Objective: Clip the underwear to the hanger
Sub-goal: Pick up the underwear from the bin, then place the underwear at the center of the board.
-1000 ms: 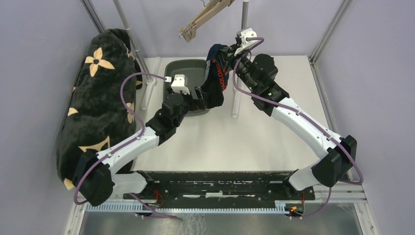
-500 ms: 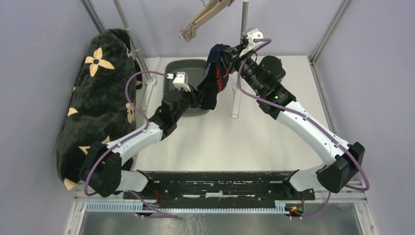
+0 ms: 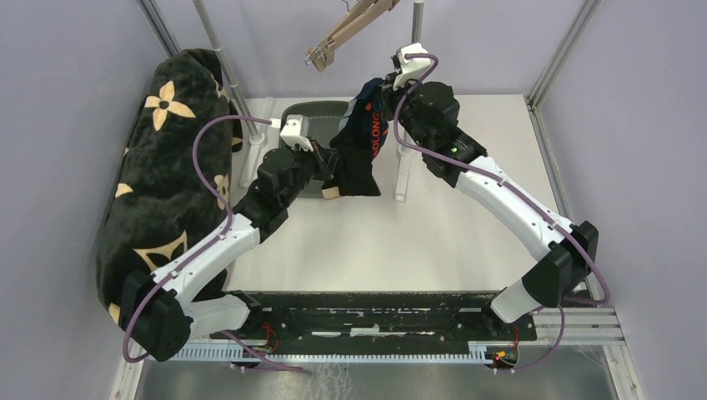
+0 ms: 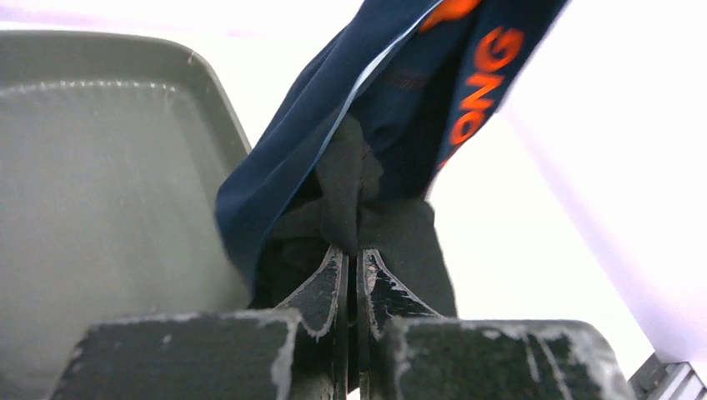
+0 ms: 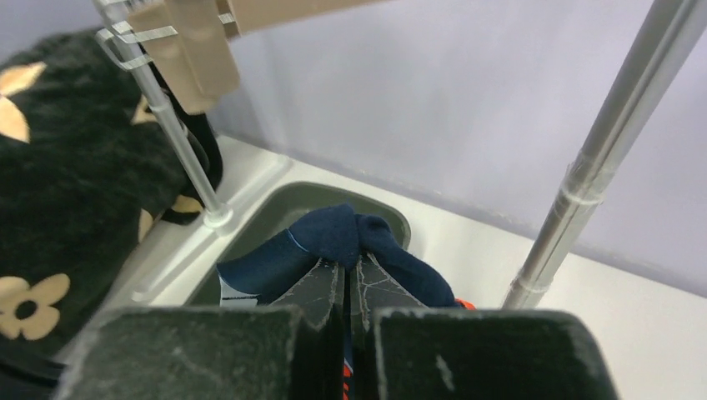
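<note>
The underwear (image 3: 360, 148), navy with orange lettering on its band, hangs stretched between my two grippers above the table. My right gripper (image 3: 378, 93) is shut on its upper bunched edge (image 5: 338, 233), just right of and below the wooden hanger (image 3: 348, 27). The hanger's clip (image 5: 196, 62) with its wire spring sits up and to the left in the right wrist view. My left gripper (image 3: 333, 169) is shut on the dark lower fold (image 4: 346, 179) of the garment. Left gripper (image 4: 351, 254) and right gripper (image 5: 346, 268) both show fabric pinched between nearly touching jaws.
A grey tray (image 3: 310, 112) lies under the garment at the back of the table. A black blanket with tan flowers (image 3: 162, 175) drapes over the rack at the left. Metal rack poles (image 3: 415, 29) (image 5: 602, 154) stand close to the hanger, one right beside my right gripper.
My left gripper went from open to shut on the underwear's lower fold. The right arm lowered the upper edge slightly.
</note>
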### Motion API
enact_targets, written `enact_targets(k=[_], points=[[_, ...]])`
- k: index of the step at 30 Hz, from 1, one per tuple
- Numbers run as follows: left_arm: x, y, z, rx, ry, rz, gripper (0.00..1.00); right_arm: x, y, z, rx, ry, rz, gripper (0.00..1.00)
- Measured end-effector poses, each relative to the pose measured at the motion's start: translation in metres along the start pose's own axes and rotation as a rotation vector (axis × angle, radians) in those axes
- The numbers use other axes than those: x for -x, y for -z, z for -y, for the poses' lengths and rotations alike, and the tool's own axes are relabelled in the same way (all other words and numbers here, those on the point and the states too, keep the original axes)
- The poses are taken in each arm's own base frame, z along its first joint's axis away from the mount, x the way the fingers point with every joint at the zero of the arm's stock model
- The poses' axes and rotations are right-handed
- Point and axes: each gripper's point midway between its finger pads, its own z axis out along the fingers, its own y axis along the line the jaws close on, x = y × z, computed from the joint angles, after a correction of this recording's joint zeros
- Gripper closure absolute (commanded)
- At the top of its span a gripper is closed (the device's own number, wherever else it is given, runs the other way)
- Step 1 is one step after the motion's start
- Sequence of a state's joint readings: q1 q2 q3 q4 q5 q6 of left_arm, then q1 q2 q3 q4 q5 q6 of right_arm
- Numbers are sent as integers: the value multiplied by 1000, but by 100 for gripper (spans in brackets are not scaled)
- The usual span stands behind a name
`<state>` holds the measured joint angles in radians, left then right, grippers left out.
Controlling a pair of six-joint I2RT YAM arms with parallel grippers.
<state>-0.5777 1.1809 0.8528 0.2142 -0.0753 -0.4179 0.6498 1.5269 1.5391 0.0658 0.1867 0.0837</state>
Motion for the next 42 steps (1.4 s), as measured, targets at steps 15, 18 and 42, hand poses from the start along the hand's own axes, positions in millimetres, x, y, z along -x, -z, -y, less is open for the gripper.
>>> enact_targets(k=[15, 18, 42], points=[[58, 25, 5, 69, -22, 64, 97, -53, -16, 20, -72, 11, -131, 99], [65, 33, -3, 122, -25, 81, 97, -54, -16, 31, -98, 6, -135, 99], [47, -5, -87, 422, -46, 13, 97, 33, 98, 97, -332, -57, -32, 99]])
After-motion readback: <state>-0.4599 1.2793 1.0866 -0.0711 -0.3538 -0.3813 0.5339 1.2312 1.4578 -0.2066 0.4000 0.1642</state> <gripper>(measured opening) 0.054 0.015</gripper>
